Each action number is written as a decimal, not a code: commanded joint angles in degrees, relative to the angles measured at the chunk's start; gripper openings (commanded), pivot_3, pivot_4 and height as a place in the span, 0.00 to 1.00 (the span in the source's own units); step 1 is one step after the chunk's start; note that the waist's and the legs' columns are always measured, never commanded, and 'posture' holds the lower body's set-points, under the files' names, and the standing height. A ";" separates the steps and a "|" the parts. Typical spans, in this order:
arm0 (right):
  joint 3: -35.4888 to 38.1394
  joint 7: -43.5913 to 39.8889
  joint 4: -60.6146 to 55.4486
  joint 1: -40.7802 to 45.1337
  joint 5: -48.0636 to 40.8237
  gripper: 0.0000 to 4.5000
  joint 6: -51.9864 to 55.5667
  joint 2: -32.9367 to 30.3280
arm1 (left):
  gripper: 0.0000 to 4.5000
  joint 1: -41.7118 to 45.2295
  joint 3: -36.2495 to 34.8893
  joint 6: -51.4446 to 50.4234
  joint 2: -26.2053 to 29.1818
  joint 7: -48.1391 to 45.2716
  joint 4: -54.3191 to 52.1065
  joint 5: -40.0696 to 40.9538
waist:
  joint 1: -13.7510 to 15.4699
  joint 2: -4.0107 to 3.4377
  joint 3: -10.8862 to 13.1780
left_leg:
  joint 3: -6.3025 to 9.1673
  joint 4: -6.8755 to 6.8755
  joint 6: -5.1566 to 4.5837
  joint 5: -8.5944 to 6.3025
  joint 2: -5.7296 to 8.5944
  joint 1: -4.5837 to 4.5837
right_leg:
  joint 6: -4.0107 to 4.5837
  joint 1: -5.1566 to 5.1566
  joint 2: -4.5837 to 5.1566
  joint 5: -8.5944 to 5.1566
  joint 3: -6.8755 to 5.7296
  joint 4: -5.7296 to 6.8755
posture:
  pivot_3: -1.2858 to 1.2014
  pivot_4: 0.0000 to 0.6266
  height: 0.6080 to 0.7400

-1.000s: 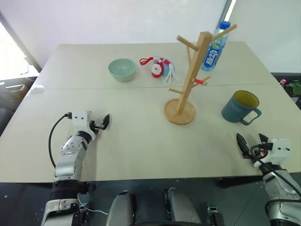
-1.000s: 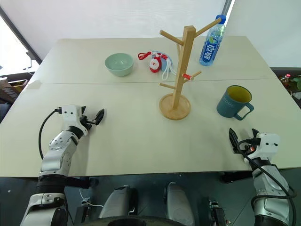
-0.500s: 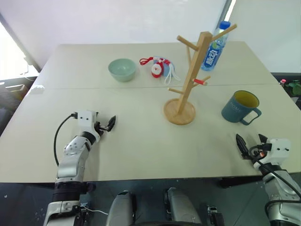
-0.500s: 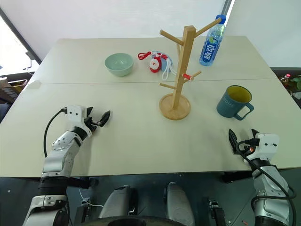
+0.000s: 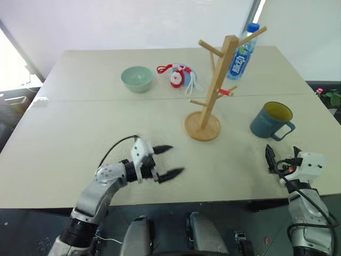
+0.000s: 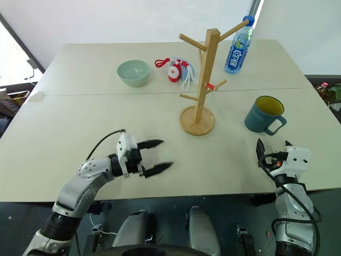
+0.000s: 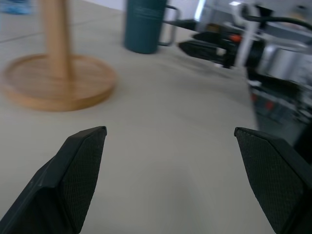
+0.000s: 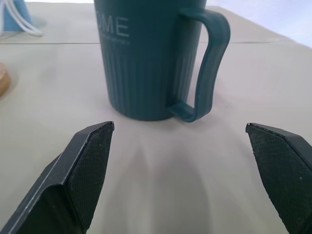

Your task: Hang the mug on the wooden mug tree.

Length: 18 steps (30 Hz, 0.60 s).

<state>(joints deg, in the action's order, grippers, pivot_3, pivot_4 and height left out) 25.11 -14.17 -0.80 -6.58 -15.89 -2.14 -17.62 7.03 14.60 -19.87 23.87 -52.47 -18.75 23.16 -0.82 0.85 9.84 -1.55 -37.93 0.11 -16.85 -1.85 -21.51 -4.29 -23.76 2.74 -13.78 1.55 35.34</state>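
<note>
The blue-grey mug (image 5: 270, 120) with a yellow inside stands upright at the table's right, its handle turned toward the front right. The wooden mug tree (image 5: 215, 88) stands on its round base left of the mug, and one of its pegs has a small red piece on it. My right gripper (image 5: 281, 157) is open near the front edge, a short way in front of the mug. In the right wrist view the mug (image 8: 146, 58) sits beyond the spread fingers without touching them. My left gripper (image 5: 177, 159) is open and empty over the table's front middle, pointing right toward the tree's base (image 7: 58, 83).
A pale green bowl (image 5: 137, 78), a red-and-white toy with cords (image 5: 178, 76) and a blue-labelled clear bottle (image 5: 241, 53) stand at the back of the table. Bare tabletop (image 5: 229, 160) lies between the two grippers.
My left arm has swung from the table's left toward the front middle, and its gripper has turned to point right with its fingers spread. The right gripper has stayed put.
</note>
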 commanded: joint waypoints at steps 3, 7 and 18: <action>0.62 4.65 1.95 3.63 2.68 0.99 -1.50 -0.09 | 1.00 3.85 0.18 -0.30 -0.32 -0.76 -1.33 0.60 | 0.02 0.00 0.00 | 0.00 -0.01 0.00 0.00 0.01 0.00 | 0.00 0.00 -0.05 0.00 -0.03 0.00 | 0.52 0.24 1.00; 1.46 8.23 4.81 6.97 3.89 0.99 -2.06 -0.28 | 1.00 4.16 0.37 0.05 -0.59 -0.50 -0.99 0.25 | -0.09 -0.03 0.01 | 0.00 0.01 -0.03 -0.01 0.03 -0.03 | -0.01 -0.01 -0.09 -0.01 -0.05 -0.02 | 0.52 0.24 1.00; 1.97 12.10 9.69 10.49 4.44 0.99 -3.52 -0.78 | 1.00 3.89 0.23 0.58 -0.64 0.28 -1.05 -0.15 | -0.15 -0.03 0.01 | -0.02 0.00 -0.04 -0.01 0.05 -0.01 | -0.02 0.00 -0.14 0.00 -0.03 -0.02 | 0.52 0.24 1.00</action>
<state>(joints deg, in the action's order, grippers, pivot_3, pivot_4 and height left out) 25.68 -2.68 9.23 3.18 -11.45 -4.28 -17.40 10.97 14.97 -20.49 23.44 -52.27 -18.60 23.00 -0.97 0.82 9.84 -1.57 -37.92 0.07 -16.86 -1.81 -21.52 -4.31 -23.76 2.59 -13.78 1.52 35.33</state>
